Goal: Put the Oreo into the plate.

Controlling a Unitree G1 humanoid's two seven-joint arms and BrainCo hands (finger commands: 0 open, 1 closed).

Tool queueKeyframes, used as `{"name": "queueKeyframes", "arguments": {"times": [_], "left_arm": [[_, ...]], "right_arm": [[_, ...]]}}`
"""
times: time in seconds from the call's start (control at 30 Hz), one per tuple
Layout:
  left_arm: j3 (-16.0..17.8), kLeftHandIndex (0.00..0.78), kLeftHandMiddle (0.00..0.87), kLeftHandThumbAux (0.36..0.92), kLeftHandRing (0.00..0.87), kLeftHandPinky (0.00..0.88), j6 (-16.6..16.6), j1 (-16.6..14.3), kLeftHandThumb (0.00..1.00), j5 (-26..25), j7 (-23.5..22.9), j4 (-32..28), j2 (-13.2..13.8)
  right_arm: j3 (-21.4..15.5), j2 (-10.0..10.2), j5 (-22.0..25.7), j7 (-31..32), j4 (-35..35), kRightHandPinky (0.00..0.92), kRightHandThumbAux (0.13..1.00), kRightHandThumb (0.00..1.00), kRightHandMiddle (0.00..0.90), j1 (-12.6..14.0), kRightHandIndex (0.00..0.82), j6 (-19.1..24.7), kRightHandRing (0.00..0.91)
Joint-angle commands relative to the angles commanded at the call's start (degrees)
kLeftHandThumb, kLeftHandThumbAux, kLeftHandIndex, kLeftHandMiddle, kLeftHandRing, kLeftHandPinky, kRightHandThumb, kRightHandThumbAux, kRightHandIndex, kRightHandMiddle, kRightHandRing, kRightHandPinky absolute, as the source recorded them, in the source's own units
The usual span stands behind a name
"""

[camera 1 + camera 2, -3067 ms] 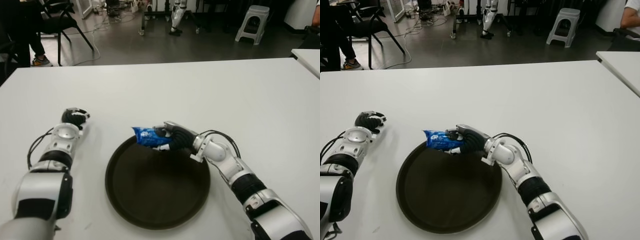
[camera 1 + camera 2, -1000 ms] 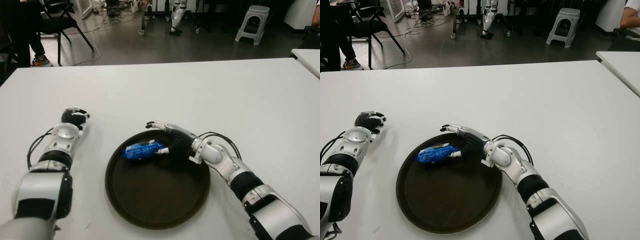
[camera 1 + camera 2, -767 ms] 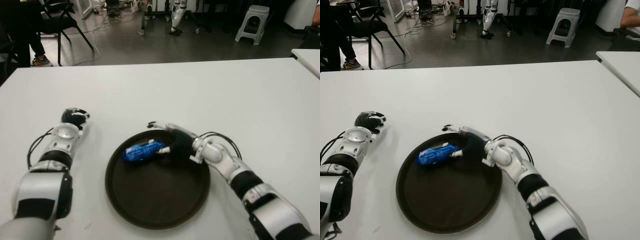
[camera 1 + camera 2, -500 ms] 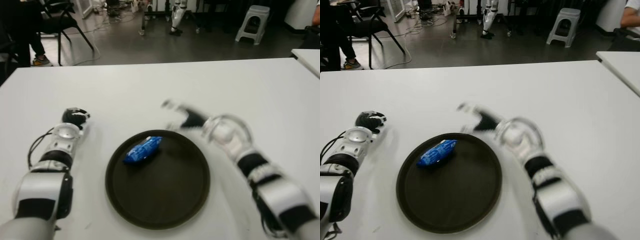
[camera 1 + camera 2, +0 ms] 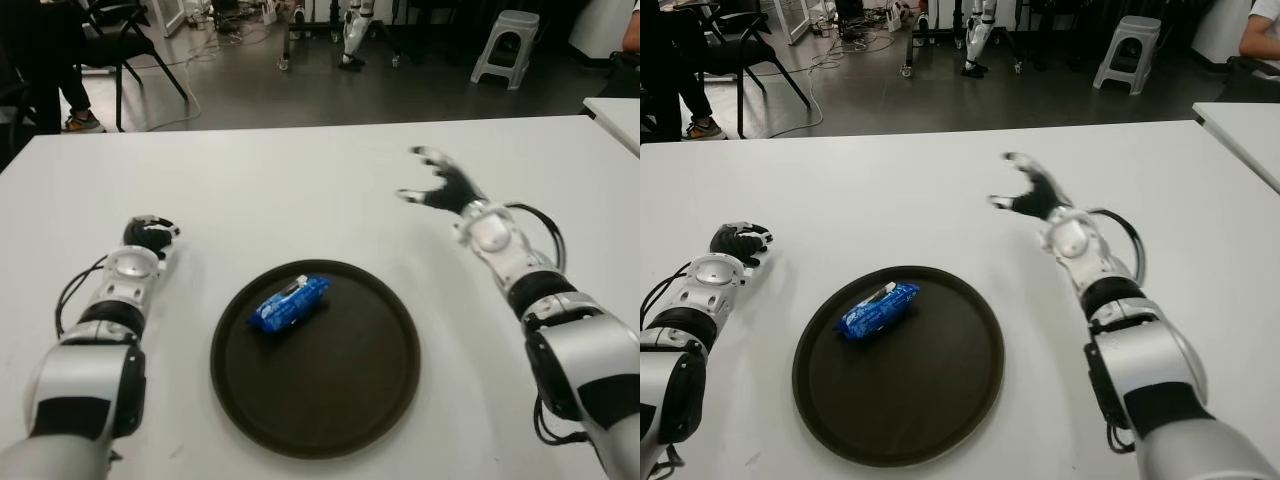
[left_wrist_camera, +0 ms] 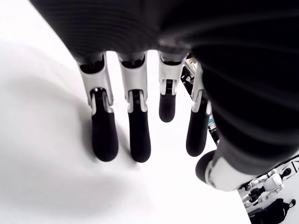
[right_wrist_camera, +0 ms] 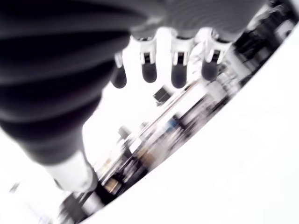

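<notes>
The broad white rectangular table (image 5: pixel 300 180) fills my view from the head camera and carries everything I am working with. Beyond its far edge lies a grey floor (image 5: pixel 300 90) with a black chair (image 5: pixel 120 40) at the far left and a pale plastic stool (image 5: pixel 505 42) at the far right.

The round dark brown tray-like plate (image 5: pixel 340 400) sits on the table near the front edge, about midway between the two arms.

The right hand (image 5: pixel 442 184) is raised above the table, beyond the plate and to the right of it, well apart from the rim. I see its fingers (image 7: pixel 179 74) spread and extended in the right wrist view, with nothing between them: the hand is released and empty.

The left hand (image 5: pixel 148 235) shows to the left of the plate, apart from its rim. In the left wrist view its dark fingers (image 6: pixel 104 136) hang straight and slightly parted over the white surface, holding nothing; I cannot tell whether the tips touch the table.

The blue foil-wrapped Oreo packet (image 5: pixel 289 303) lies inside the plate, on its far left portion, set diagonally, with a small white mark at its upper end. Neither hand touches it.
</notes>
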Motion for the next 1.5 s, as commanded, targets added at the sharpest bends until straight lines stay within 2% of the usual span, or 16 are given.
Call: {"name": "queueKeyframes", "arguments": {"times": [0.23, 0.3, 0.53, 0.67, 0.87, 0.93, 1.03, 1.23, 1.37, 1.5], "left_arm": [[-0.29, 0.397, 0.150, 0.728, 0.177, 0.214, 0.12, 0.03, 0.667, 0.24, -0.27, -0.04, 0.15], [-0.18, 0.397, 0.151, 0.728, 0.178, 0.217, -0.14, 0.10, 0.668, 0.10, -0.36, -0.10, 0.24], [0.18, 0.397, 0.145, 0.728, 0.170, 0.197, -0.82, 0.51, 0.668, -0.21, -0.59, -0.15, 0.56], [0.18, 0.397, 0.142, 0.728, 0.165, 0.188, -1.08, 0.59, 0.667, -0.13, -0.77, -0.08, 0.69], [-0.01, 0.397, 0.121, 0.727, 0.148, 0.184, -1.05, 0.51, 0.668, 0.16, -0.70, 0.13, 0.86], [0.12, 0.397, 0.119, 0.726, 0.145, 0.186, -1.03, 0.52, 0.669, 0.03, -0.62, 0.15, 0.85], [0.37, 0.397, 0.118, 0.726, 0.148, 0.197, -1.14, 0.56, 0.670, -0.20, -0.63, 0.15, 0.85], [0.39, 0.397, 0.124, 0.726, 0.162, 0.226, -1.32, 0.67, 0.669, -0.15, -0.47, 0.14, 0.92], [0.15, 0.397, 0.123, 0.726, 0.163, 0.226, -1.23, 0.72, 0.669, 0.11, -0.33, 0.15, 0.98], [0.13, 0.397, 0.120, 0.726, 0.159, 0.215, -1.39, 0.90, 0.670, 0.09, -0.47, 0.12, 1.02]], "right_arm": [[-5.51, -0.33, 3.51, -3.90, 1.05, 0.198, 0.748, 0.260, 0.168, 0.78, 0.111, 2.62, 0.180], [-8.21, -0.53, 5.67, -3.70, 1.37, 0.205, 0.751, 0.267, 0.184, 0.95, 0.133, 3.83, 0.195], [-17.94, -0.09, 13.66, 0.82, 2.05, 0.209, 0.743, 0.294, 0.213, 3.57, 0.178, 7.21, 0.223], [-21.20, 0.42, 16.03, 2.80, 2.10, 0.196, 0.737, 0.347, 0.221, 3.52, 0.200, 9.51, 0.227], [-20.65, 1.59, 14.45, 1.48, 1.96, 0.183, 0.737, 0.398, 0.201, 2.01, 0.220, 14.08, 0.211], [-20.10, 1.58, 13.71, 1.01, 1.99, 0.188, 0.733, 0.565, 0.199, 1.53, 0.326, 15.54, 0.212], [-18.42, 1.68, 11.72, 0.14, 2.08, 0.208, 0.734, 0.641, 0.195, 0.75, 0.374, 18.12, 0.213], [-15.03, 1.70, 7.95, -0.10, 2.09, 0.224, 0.735, 0.670, 0.187, 0.67, 0.394, 20.80, 0.215], [-10.49, 1.11, 3.36, 0.26, 2.27, 0.242, 0.735, 0.672, 0.190, 0.82, 0.396, 22.44, 0.223], [-7.92, 0.98, 0.74, 0.53, 2.27, 0.249, 0.736, 0.671, 0.184, 0.83, 0.396, 22.91, 0.223]]}}
